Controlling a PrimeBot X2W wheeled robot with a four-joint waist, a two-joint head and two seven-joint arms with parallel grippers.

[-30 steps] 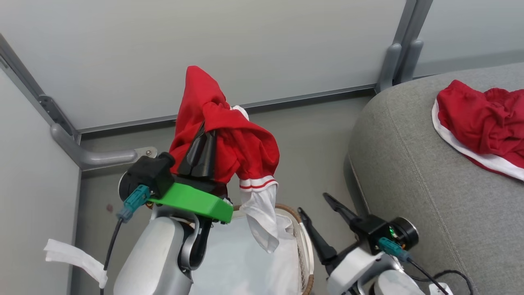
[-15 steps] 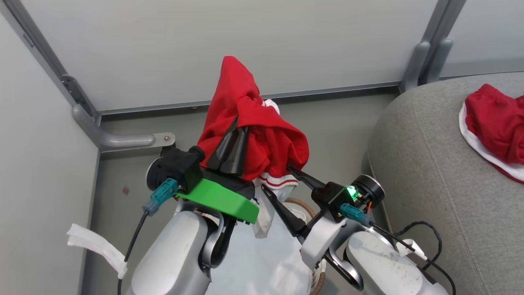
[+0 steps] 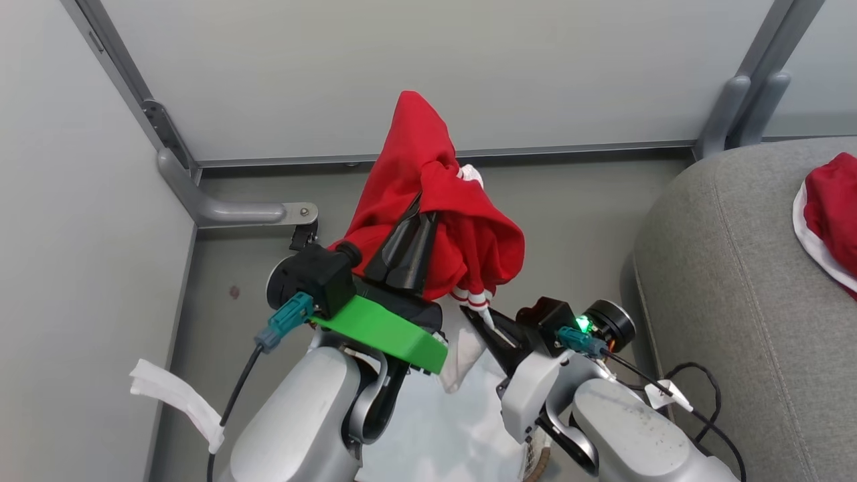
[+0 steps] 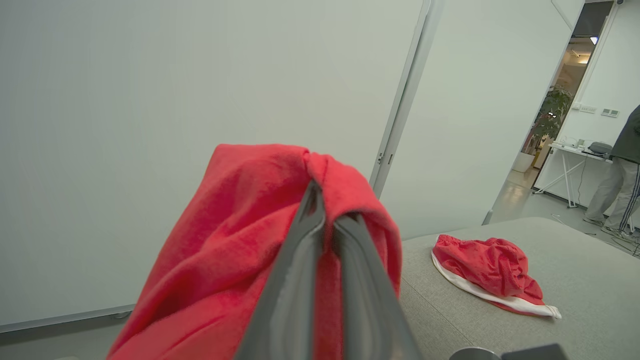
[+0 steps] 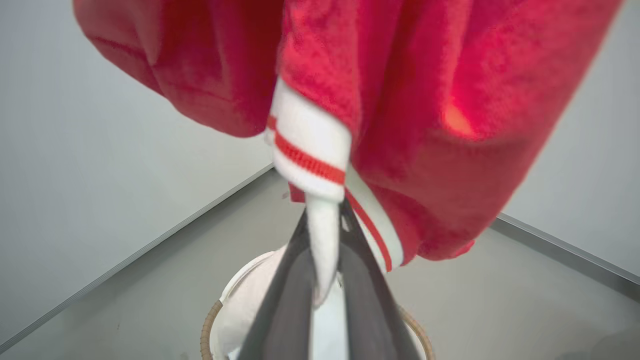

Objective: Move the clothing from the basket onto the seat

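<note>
While both pairs of jaws are clamped on the same garment, the main hazard is the two arms working against each other. Fully closed, the left jaws pinch a fold of the red jersey (image 3: 415, 154) and hold it raised over the basket (image 5: 206, 325). Closed to a thin slit, the right jaws grip the white sleeve (image 5: 321, 235) just below its red-striped cuff.

That sleeve hold looks slight: only a narrow strip of cloth sits between the fingers. If the arms spread or travel at different rates, the strip could slide out, or the fabric could be strained at the cuff seam.

The loose end of the sleeve hangs down towards the basket, so a low sideways swing might catch it on the woven rim and drag or tip the basket.

Beyond that lies a strip of bare floor (image 3: 576, 221) between basket and seat (image 3: 723, 268). An early release would drop the jersey there rather than on the grey cushion. The red shorts (image 4: 487, 262) already lie on that cushion, well apart from the jersey.
</note>
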